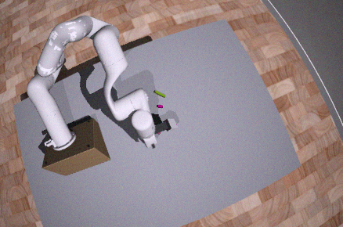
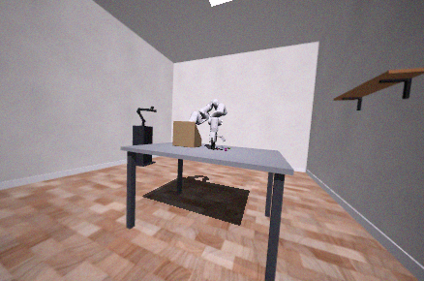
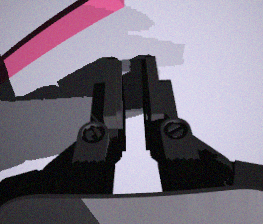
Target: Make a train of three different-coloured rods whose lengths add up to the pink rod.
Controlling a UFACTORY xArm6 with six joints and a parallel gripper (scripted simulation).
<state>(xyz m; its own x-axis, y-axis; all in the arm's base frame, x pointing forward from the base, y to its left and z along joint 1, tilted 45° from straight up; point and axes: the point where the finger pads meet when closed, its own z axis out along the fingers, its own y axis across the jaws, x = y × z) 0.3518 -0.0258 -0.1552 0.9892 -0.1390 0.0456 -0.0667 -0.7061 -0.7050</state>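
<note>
Pink rod [image 3: 62, 32] lies flat on the grey counter [image 1: 232, 129], just beyond the pincer [image 3: 134, 66] tips & off to the left in wrist view, slanting away. From the top only a speck of it [image 1: 160, 134] shows by the wrist. Pincer [image 1: 164, 126] is low over the counter, fingers nearly together. Whether anything is held betw. the black pads can't be told. Magenta rod [image 1: 160, 106] lies near the pincer, on the far side from the pink one. Lime rod [image 1: 159, 94] is a bit further that way, apart from the magenta.
</note>
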